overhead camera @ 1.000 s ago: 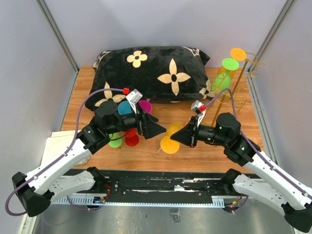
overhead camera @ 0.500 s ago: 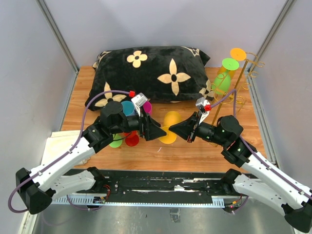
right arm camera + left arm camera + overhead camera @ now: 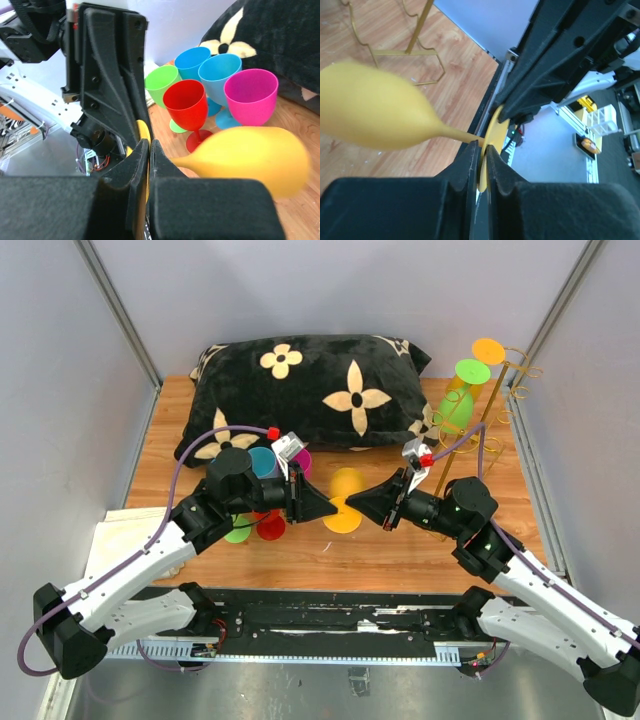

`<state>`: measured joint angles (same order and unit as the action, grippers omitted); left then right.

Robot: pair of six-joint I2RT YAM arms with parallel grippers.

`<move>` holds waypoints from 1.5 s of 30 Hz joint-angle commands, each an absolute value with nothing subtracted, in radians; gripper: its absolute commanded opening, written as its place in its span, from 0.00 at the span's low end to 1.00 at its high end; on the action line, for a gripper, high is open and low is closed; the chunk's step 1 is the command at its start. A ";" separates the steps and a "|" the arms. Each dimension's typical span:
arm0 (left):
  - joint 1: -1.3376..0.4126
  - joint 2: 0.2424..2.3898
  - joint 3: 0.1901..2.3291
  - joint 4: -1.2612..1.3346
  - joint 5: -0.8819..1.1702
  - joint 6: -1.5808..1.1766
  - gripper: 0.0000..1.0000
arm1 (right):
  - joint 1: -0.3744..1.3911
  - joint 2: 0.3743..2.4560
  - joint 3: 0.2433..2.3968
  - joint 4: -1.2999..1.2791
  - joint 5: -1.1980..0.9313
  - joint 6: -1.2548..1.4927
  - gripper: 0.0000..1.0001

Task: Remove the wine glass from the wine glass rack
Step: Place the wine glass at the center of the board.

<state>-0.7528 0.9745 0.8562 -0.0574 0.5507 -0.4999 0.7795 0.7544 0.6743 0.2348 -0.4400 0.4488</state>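
Observation:
A yellow wine glass [image 3: 346, 487] hangs level between my two grippers over the middle of the table. My left gripper [image 3: 333, 511] is shut on the rim of its round foot [image 3: 491, 131], and the bowl [image 3: 370, 120] sticks out to the left in the left wrist view. From the other side my right gripper [image 3: 354, 506] is shut on the same foot [image 3: 144, 134], with the bowl [image 3: 252, 160] to its right. The gold wine glass rack [image 3: 492, 405] stands at the back right. A green glass [image 3: 458, 406] and an orange glass [image 3: 487, 350] hang on it.
A black pillow with cream flowers [image 3: 310, 390] fills the back of the table. Red [image 3: 187, 102], green [image 3: 161, 81], two blue [image 3: 220, 70] and magenta [image 3: 251, 92] glasses stand upright beside the left arm. The rack's wire base [image 3: 407, 51] lies on the wood.
The right gripper has carried the yellow glass up and a little left to the left gripper. The left jaws have shut on the glass's foot.

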 commanded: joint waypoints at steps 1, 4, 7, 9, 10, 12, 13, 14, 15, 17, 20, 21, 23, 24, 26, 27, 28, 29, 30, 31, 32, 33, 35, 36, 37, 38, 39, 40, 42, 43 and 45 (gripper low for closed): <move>-0.746 0.972 0.855 -0.025 0.582 -0.488 0.04 | 0.797 0.753 0.672 0.262 -0.419 0.443 0.01; -0.746 0.971 0.867 -0.034 0.577 -0.489 0.00 | 0.797 0.744 0.680 0.218 -0.412 0.427 0.04; -0.746 0.952 0.858 -0.021 0.571 -0.496 0.00 | 0.797 0.732 0.682 0.182 -0.416 0.408 0.12; -0.746 0.937 0.845 -0.007 0.559 -0.501 0.01 | 0.796 0.723 0.685 0.158 -0.425 0.394 0.25; -0.745 0.932 0.841 -0.006 0.554 -0.502 0.01 | 0.797 0.719 0.684 0.150 -0.430 0.388 0.34; -0.746 0.926 0.845 -0.008 0.546 -0.499 0.01 | 0.797 0.714 0.681 0.143 -0.451 0.377 0.46; -0.746 0.924 0.848 -0.009 0.544 -0.499 0.01 | 0.796 0.715 0.678 0.141 -0.467 0.372 0.51; -0.746 0.921 0.848 -0.010 0.542 -0.497 0.01 | 0.796 0.718 0.675 0.140 -0.483 0.368 0.57; -0.746 0.919 0.848 -0.010 0.540 -0.495 0.01 | 0.797 0.723 0.674 0.141 -0.498 0.365 0.61; -0.746 0.915 0.844 -0.009 0.532 -0.492 0.00 | 0.796 0.736 0.674 0.135 -0.512 0.357 0.66; -0.745 0.916 0.848 -0.012 0.523 -0.483 0.00 | 0.797 0.757 0.682 0.132 -0.532 0.357 0.70; -0.745 0.917 0.851 -0.014 0.523 -0.480 0.01 | 0.796 0.764 0.683 0.135 -0.540 0.360 0.70; -0.746 0.919 0.855 -0.014 0.525 -0.478 0.01 | 0.796 0.777 0.683 0.142 -0.564 0.365 0.70; -0.746 0.919 0.857 -0.013 0.526 -0.477 0.01 | 0.798 0.784 0.682 0.150 -0.574 0.368 0.70; -0.745 0.915 0.856 -0.014 0.525 -0.476 0.01 | 0.798 0.800 0.682 0.166 -0.603 0.375 0.64; -0.746 0.912 0.856 -0.012 0.523 -0.476 0.01 | 0.797 0.809 0.686 0.171 -0.614 0.378 0.57; -0.746 0.910 0.857 -0.012 0.520 -0.474 0.00 | 0.797 0.818 0.693 0.172 -0.619 0.382 0.51; -0.746 0.908 0.857 -0.013 0.517 -0.474 0.00 | 0.797 0.824 0.697 0.172 -0.620 0.385 0.44; -0.746 0.905 0.857 -0.012 0.514 -0.474 0.01 | 0.798 0.830 0.700 0.175 -0.620 0.386 0.37; -0.746 0.902 0.857 -0.012 0.512 -0.474 0.01 | 0.797 0.834 0.700 0.179 -0.617 0.387 0.29; -0.746 0.900 0.857 -0.013 0.509 -0.473 0.01 | 0.796 0.837 0.698 0.184 -0.616 0.390 0.21; -0.746 0.899 0.858 -0.017 0.505 -0.471 0.01 | 0.796 0.839 0.696 0.191 -0.616 0.391 0.15; -0.746 0.900 0.861 -0.026 0.495 -0.466 0.02 | 0.797 0.836 0.688 0.203 -0.614 0.391 0.04; -0.746 0.902 0.863 -0.030 0.492 -0.463 0.06 | 0.798 0.834 0.686 0.208 -0.612 0.391 0.01; -0.746 0.903 0.866 -0.033 0.488 -0.461 0.12 | 0.797 0.831 0.684 0.212 -0.610 0.390 0.01; -0.746 0.905 0.867 -0.038 0.485 -0.459 0.19 | 0.797 0.828 0.680 0.215 -0.610 0.388 0.01; -0.746 0.907 0.870 -0.042 0.481 -0.457 0.29 | 0.797 0.823 0.678 0.218 -0.609 0.386 0.01; -0.746 0.907 0.873 -0.045 0.475 -0.454 0.37 | 0.797 0.819 0.673 0.219 -0.609 0.381 0.01; -0.746 0.904 0.881 -0.059 0.453 -0.450 0.51 | 0.797 0.810 0.662 0.221 -0.604 0.361 0.01; -0.746 0.899 0.884 -0.065 0.434 -0.449 0.57 | 0.798 0.806 0.656 0.220 -0.597 0.348 0.01; -0.746 0.885 0.889 -0.080 0.384 -0.446 0.66 | 0.802 0.801 0.639 0.219 -0.583 0.308 0.01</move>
